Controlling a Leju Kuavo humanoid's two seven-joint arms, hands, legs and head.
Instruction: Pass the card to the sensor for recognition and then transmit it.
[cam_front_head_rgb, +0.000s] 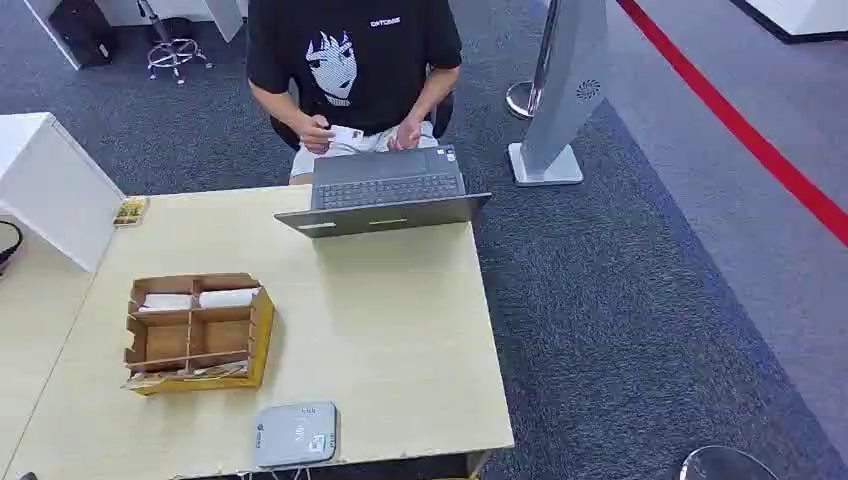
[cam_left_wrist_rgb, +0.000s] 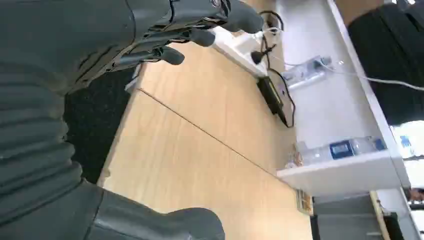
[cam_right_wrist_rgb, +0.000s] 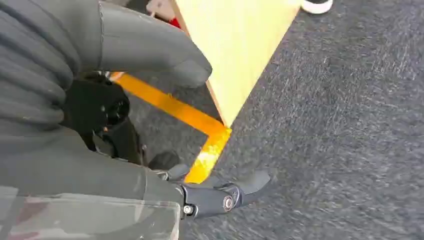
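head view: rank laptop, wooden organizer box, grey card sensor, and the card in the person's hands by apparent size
1. laptop
2. wooden organizer box, a little smaller
3. grey card sensor, though it sits nearest the camera
4. card, farthest from the camera and partly covered by the person's hands

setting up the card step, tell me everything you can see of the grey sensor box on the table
The flat grey rounded-corner sensor box looks like plastic and lies flat near the front edge of the light wooden table, just in front of the brown cardboard divided tray and apart from it. Its top carries a small contactless symbol, a dark mark at one corner and a coloured sticker at another. Nothing rests on it; no hand touches it.
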